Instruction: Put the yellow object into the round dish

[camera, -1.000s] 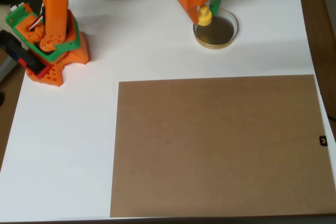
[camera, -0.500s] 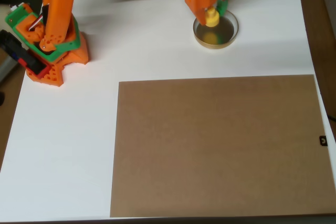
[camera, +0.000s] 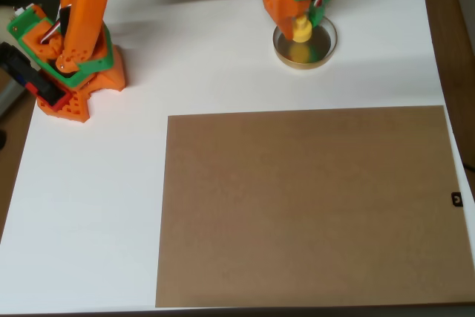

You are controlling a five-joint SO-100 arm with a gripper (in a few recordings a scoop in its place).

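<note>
The overhead view looks down on a white table (camera: 223, 87) that covers most of the frame. A large brown rectangular board (camera: 308, 206) lies flat on it, taking up the lower right and centre. Darker floor shows along the left and right edges.

There is one arm, orange and green, with its base (camera: 70, 72) at the upper left and its upper links reaching across the top edge to the upper right. There is one gripper (camera: 300, 24), one yellow object (camera: 301, 31) and one round dish (camera: 305, 44).

The gripper hangs over the dish's upper left part, its jaws closed narrowly on the yellow object. The object sits inside the dish's outline as seen from above; whether it touches the dish floor cannot be told. A yellowish reflection shows on the dark inside just below it.

The dish stands in the upper right, well apart from the board's top edge, with bare white table on all sides. White table also lies open at the left, between the arm base and the board.
</note>
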